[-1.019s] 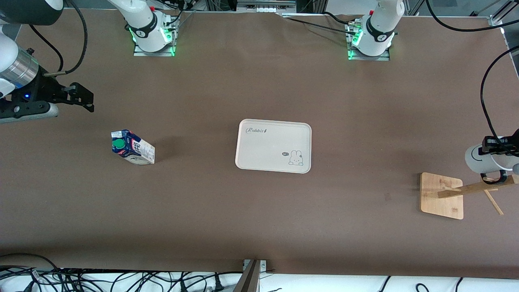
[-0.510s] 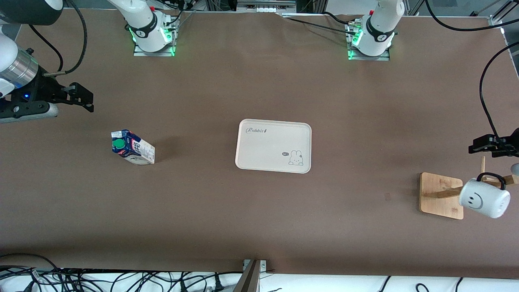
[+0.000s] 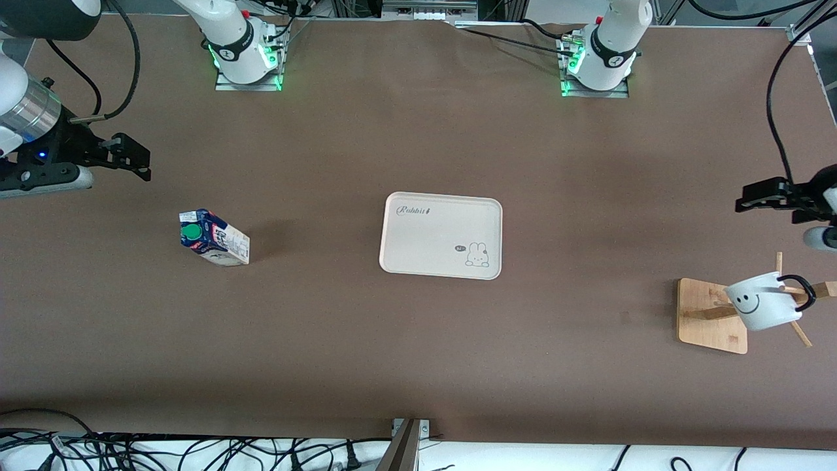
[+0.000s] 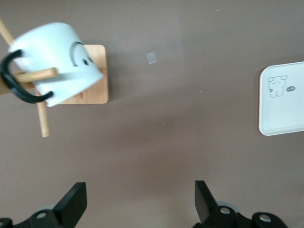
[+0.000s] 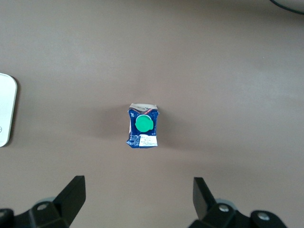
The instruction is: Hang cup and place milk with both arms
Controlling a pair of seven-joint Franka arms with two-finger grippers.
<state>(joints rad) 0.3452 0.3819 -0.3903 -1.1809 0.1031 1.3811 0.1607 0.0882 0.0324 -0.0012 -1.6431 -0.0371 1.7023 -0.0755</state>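
Bare tabletop [image 3: 327,340] around the upright milk [image 3: 214,238], tray [image 3: 441,235] well apart, both grippers raised

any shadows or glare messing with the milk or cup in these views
Front view: the milk casts a soft shadow toward the tray, no glare; the cup is evenly lit. Right wrist view: the milk is sharp, faint shadow beside it. Left wrist view: the cup is bright white, face still readable.

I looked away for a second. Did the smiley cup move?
Yes. The smiley cup left the left gripper and now hangs by its handle on the wooden rack.
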